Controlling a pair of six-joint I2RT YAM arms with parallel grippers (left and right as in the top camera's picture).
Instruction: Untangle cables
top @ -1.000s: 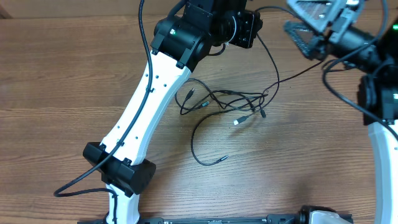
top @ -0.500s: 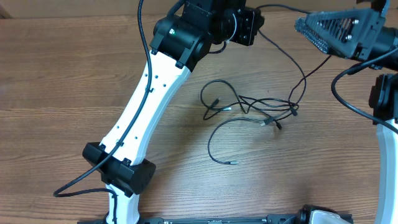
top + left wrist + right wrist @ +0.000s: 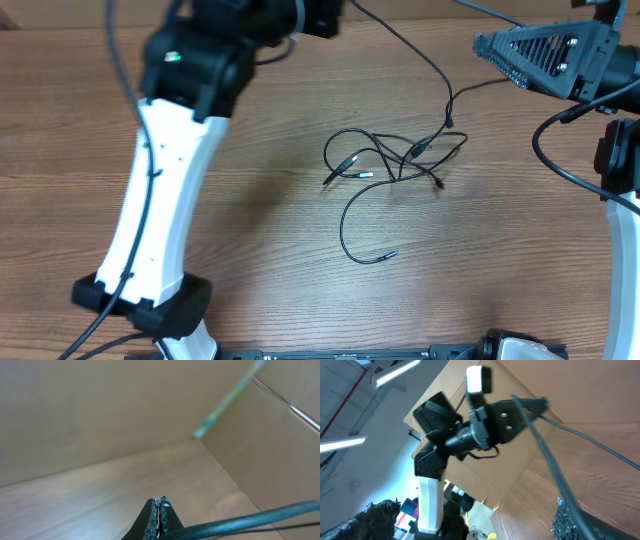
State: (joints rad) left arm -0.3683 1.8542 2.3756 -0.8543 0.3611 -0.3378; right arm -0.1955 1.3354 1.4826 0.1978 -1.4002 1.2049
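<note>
Moved: left arm (image 3: 165,200) swung left, stretching cables (image 3: 400,160) | left gripper (image 3: 159,512) clenched on one, apparently to pull it free | right gripper (image 3: 490,50) still open, idle

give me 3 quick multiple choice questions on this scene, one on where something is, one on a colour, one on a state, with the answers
1. Where does the tangle of cables lie?
A. on the bare table, near its middle
B. in a tray
C. draped over a chair

2. What colour are the cables?
A. white
B. black
C. red

3. How does the right gripper stand?
A. shut tight
B. shut on a plug
C. open

Answers:
1 A: the overhead view shows the tangle lying on the wood.
2 B: every strand is dark against the brown wood.
3 C: its fingers sit far apart, at the lower corners of the right wrist view.
</note>
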